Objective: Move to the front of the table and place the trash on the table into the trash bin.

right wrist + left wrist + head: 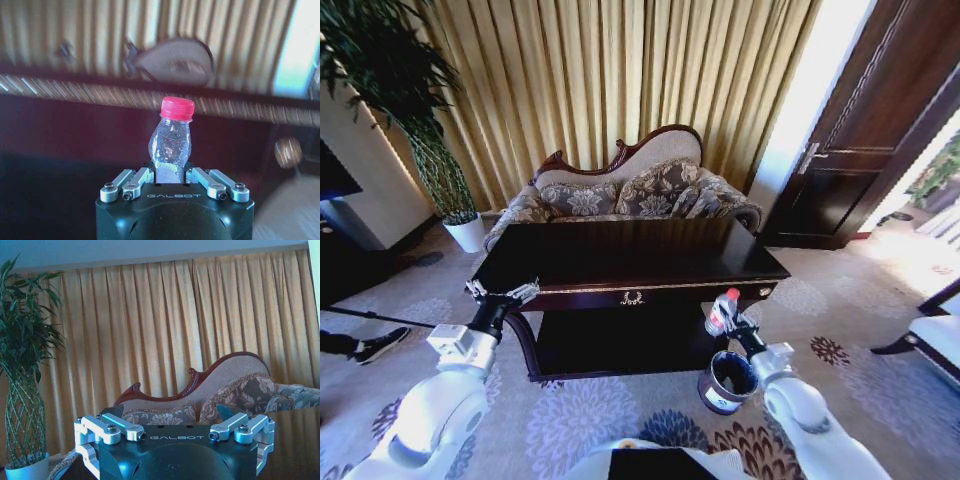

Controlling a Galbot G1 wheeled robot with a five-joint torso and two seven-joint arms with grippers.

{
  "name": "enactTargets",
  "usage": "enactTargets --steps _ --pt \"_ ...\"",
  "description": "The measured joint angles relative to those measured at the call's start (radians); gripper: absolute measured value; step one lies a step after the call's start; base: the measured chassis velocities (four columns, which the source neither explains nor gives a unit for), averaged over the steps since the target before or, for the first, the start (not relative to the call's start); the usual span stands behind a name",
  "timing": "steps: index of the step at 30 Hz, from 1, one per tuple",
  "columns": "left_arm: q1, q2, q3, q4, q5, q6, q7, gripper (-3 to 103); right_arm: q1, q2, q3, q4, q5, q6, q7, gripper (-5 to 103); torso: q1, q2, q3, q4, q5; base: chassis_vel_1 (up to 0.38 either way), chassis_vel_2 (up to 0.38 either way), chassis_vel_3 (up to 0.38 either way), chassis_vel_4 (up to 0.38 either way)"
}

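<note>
Head view: the right gripper (738, 325) is up in front of the table's (630, 262) right front corner, carrying the bottle (722, 311), red cap on top. The trash bin (726, 381) stands on the carpet just below and beside it, open mouth up, white label on its side.
Right wrist view: here is the close look, with the fingers (131, 182) closed on the lower body of the bottle (171, 144), which stands upright out of the right gripper (172, 176). Droplets inside the clear plastic, red cap plain to see.
Left wrist view: the left gripper (175, 432) faces the sofa (220, 395) and the curtain (175, 325), fingers spread wide apart, nothing between them. A potted plant (22, 390) stands off to one side.
Left arm pose: stretched forward, the left gripper (502, 295) hovering by the table's left front corner, well above the tabletop edge.
Right arm pose: bent at the elbow, forearm rising from low right toward the bottle.
Hard to make out: the right wrist background is smeared, so the dark table front and a pale rounded shape behind the bottle stay vague. The bottle's base is hidden by the gripper body.
Tabletop: glossy and dark, reflecting the curtain.
</note>
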Motion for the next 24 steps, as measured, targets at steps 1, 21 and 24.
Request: enactTargets --steps 1,21,24 --pt "0.0 -0.002 0.001 -0.003 0.001 -0.001 0.0 100 0.055 0.014 -0.007 -0.107 -0.023 0.013 0.0 24 0.0 0.0 0.0 0.0003 0.0001 0.0 0.0 0.0 0.0" --pt "0.02 0.001 -0.011 -0.028 0.006 -0.01 0.0 100 0.373 0.119 0.017 -0.729 -0.206 0.075 0.036 30 0.0 0.0 0.0 -0.0001 -0.0001 0.0 0.0 0.0 0.0" --pt "0.02 0.001 -0.011 -0.028 0.006 -0.01 0.0 100 0.377 0.125 0.017 -0.729 -0.223 0.075 0.04 41 0.0 0.0 0.0 -0.0001 -0.0002 0.0 0.0 0.0 0.0"
